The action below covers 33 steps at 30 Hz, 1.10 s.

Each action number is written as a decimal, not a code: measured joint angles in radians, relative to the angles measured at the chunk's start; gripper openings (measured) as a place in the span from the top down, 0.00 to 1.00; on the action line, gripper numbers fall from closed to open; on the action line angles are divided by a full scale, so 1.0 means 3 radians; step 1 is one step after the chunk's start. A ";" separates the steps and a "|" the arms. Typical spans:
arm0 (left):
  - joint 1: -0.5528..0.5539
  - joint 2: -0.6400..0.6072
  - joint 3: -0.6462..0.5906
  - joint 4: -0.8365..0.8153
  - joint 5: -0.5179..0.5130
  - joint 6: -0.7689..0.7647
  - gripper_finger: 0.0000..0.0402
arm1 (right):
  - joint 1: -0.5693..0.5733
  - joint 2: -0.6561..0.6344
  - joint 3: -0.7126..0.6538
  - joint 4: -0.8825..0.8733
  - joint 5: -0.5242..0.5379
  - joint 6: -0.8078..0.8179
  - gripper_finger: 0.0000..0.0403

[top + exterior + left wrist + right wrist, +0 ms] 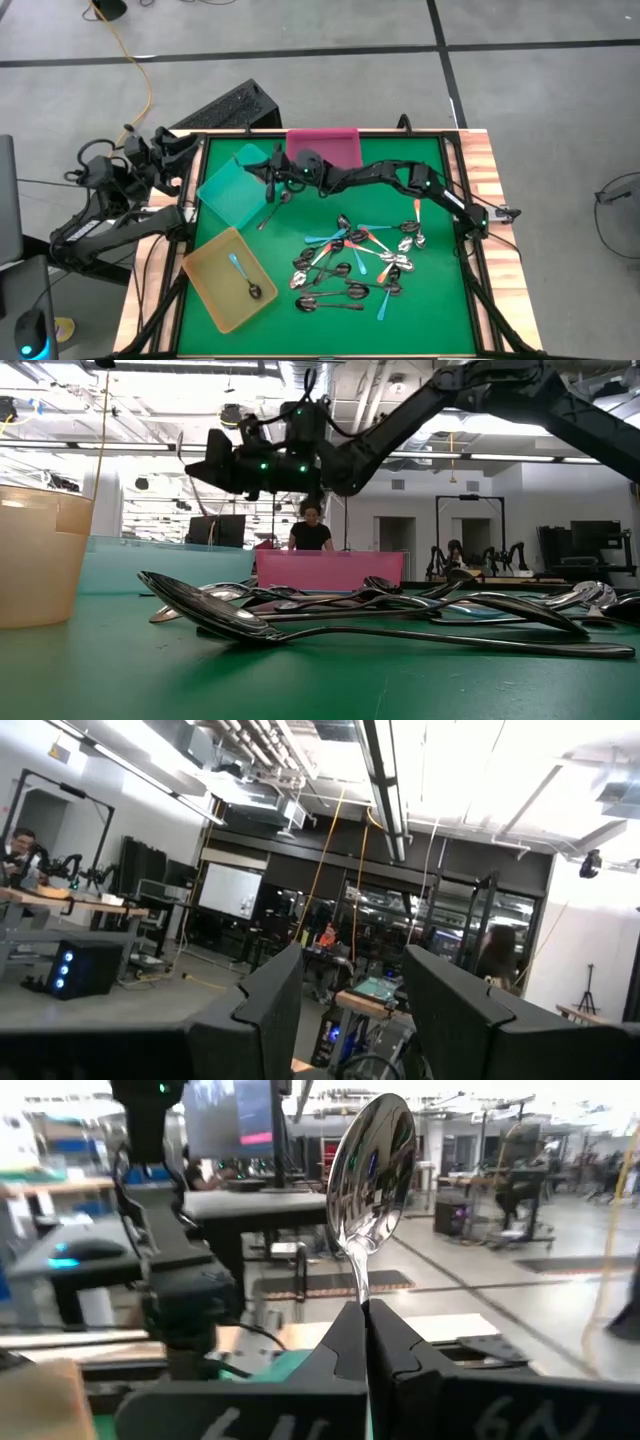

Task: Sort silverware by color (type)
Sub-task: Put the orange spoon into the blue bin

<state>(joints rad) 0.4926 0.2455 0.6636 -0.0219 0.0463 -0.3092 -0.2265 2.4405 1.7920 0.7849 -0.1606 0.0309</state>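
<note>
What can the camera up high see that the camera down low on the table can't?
Only the high view shows the left gripper, parked off the table's left edge, and the blue-handled spoon lying inside the yellow tray. It also shows the blue and orange handles in the spoon pile.

Only the low view shows the room behind, with a person beyond the pink tray.

Both show the right gripper above the teal tray, plus the three trays and the pile.
</note>
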 joint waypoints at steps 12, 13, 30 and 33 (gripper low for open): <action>0.0000 0.0000 0.0000 -0.0069 -0.0017 -0.0031 0.61 | 0.0007 0.0010 -0.0006 -0.0088 -0.0086 -0.0048 0.99; -0.0001 0.0000 0.0000 -0.0071 -0.0017 -0.0031 0.61 | 0.0009 0.0010 -0.0006 -0.0074 -0.0086 -0.0064 0.99; 0.0000 0.0000 0.0000 -0.0140 -0.0017 0.0005 0.61 | 0.0000 0.0009 -0.0005 -0.0125 -0.0085 -0.0180 0.98; 0.0000 0.0001 0.0000 -0.0137 -0.0022 0.0032 0.61 | -0.0010 0.0009 -0.0005 -0.0153 -0.0084 -0.0195 0.98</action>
<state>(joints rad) 0.4927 0.2458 0.6636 -0.0631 0.0399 -0.2996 -0.2295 2.4432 1.7905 0.7391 -0.1859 -0.0276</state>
